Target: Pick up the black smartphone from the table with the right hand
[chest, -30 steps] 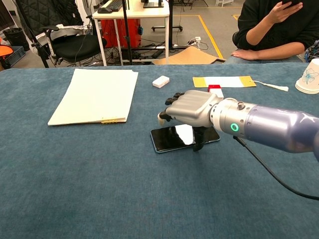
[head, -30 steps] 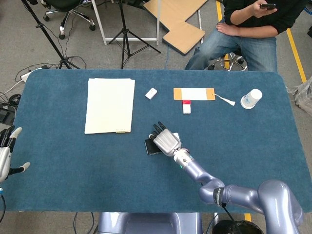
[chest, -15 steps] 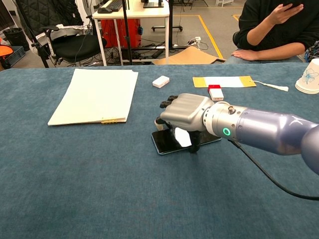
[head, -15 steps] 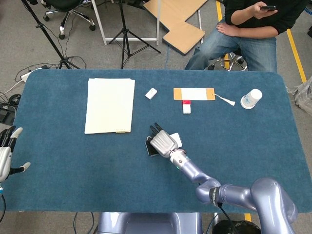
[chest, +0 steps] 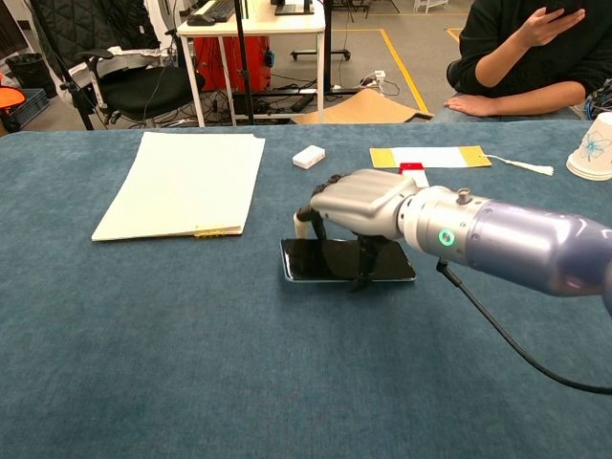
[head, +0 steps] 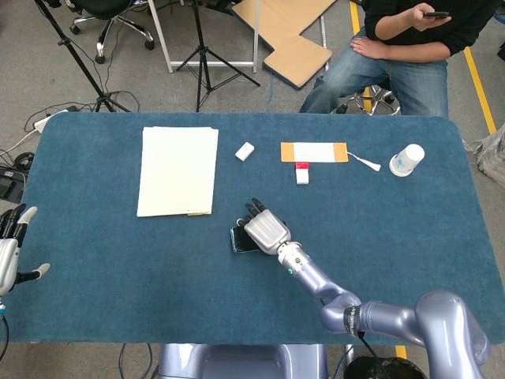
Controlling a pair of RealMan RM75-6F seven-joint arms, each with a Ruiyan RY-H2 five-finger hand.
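At the far left edge of the blue tabletop [head: 110,268], the robot's left hand [head: 9,251] hangs off the near corner, fingers spread and holding nothing. To its right, a stack of cream paper [head: 178,170] lies flat on the left half of the cloth, with a small white block [head: 245,151] a little farther right. At centre, the right hand [chest: 356,206] arches over the black smartphone [chest: 330,260], which lies on the tabletop just near of the middle; the chest view shows the fingers [chest: 304,222] curled down at the phone's far edge and the thumb coming down on its near side, straddling it. Whether the phone has left the cloth cannot be told. Beyond the hand sit an orange-ended white card [head: 314,151] and a small red-and-white item [head: 302,173]. Farther right, a paper cup [head: 406,159] rests near the far right corner, and a seated person [head: 410,47] in jeans holds a phone behind the tabletop.
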